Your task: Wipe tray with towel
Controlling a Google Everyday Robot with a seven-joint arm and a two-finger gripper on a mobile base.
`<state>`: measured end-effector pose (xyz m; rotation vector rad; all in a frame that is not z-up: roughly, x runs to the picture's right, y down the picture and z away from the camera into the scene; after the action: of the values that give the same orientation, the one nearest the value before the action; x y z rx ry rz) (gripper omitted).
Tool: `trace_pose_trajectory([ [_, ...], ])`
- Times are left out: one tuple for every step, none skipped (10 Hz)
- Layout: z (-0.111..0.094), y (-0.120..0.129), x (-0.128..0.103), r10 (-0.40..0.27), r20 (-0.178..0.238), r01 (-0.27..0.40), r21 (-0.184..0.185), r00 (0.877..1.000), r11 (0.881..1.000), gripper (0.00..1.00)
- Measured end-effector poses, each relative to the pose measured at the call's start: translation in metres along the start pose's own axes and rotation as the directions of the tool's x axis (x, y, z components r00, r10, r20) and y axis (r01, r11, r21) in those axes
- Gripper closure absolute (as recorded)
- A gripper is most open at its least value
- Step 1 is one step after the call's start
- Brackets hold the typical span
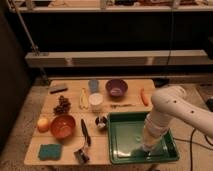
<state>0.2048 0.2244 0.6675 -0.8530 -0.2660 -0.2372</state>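
Your gripper (144, 146), whose grip I cannot tell, hangs above the large dark-green rectangular plastic tray (120, 150); wipe hard and the tray may shove the black-handled utensil (86, 132) left of the gripper.

I am seeing warm, dim light falling from above onto the wooden table (70, 107), which is glowing brightest just left of the tray (122, 150), while the shelving (115, 59) behind the tray is lying mostly in near-black with only its pale rails picking up light. The white arm (167, 107) reaching over the tray is catching the strongest light and washing out pale. The gripper (145, 146), hanging over the tray's middle, is sitting in the arm's shade, with a small pale glint showing on the tray floor just beside it.
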Motion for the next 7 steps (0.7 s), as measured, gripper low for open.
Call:
trace_pose_trajectory([
  [-0.003,-0.007,0.003,0.005,-0.002,-0.005,0.010,1.000,1.000,1.00],
  [-0.006,-0.022,0.005,0.008,-0.006,-0.008,0.027,1.000,1.000,1.00],
  [-0.008,-0.033,0.006,0.009,-0.009,-0.009,0.037,1.000,0.999,1.00],
  [-0.009,-0.044,0.006,0.008,-0.011,-0.008,0.048,1.000,0.999,1.00],
  [-0.010,-0.051,0.005,0.008,-0.012,-0.007,0.058,1.000,0.998,1.00],
  [-0.010,-0.055,0.004,0.006,-0.011,-0.006,0.063,1.000,0.998,1.00],
  [-0.010,-0.059,0.001,0.001,-0.007,-0.001,0.069,1.000,0.998,1.00],
])
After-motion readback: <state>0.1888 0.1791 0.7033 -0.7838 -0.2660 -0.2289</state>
